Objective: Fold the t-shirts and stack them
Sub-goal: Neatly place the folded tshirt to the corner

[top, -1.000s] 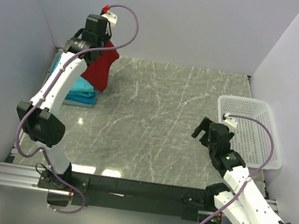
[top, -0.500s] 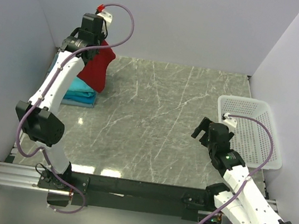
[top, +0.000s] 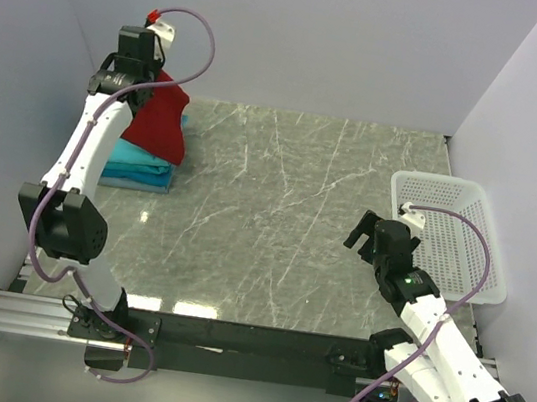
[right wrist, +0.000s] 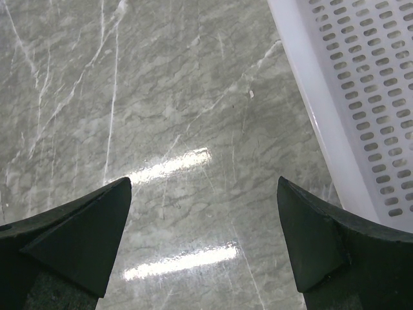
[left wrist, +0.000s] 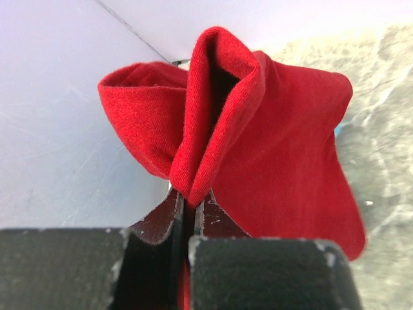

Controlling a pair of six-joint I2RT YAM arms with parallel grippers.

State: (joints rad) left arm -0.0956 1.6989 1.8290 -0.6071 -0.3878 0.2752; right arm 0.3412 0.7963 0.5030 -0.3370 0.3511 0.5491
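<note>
A dark red t-shirt (top: pixel 159 124) hangs folded from my left gripper (top: pixel 144 76), high at the table's back left corner. In the left wrist view the gripper (left wrist: pixel 187 199) is shut on a pinched fold of the red t-shirt (left wrist: pixel 277 161), which droops away below the jaws. Under it lie folded teal t-shirts (top: pixel 140 166) in a stack against the left wall; the hanging red cloth covers their far end. My right gripper (top: pixel 369 232) hovers over the table's right half, and in the right wrist view the gripper (right wrist: pixel 204 187) stands open with only marble between its fingers.
A white lattice basket (top: pixel 457 239) stands at the right edge of the table, its rim (right wrist: pixel 310 97) just right of my right gripper. White walls close the back and both sides. A black rail runs along the near edge by the arm bases.
My left gripper has carried the red t-shirt left, and it still hangs over the teal stack. The right arm has not moved.
</note>
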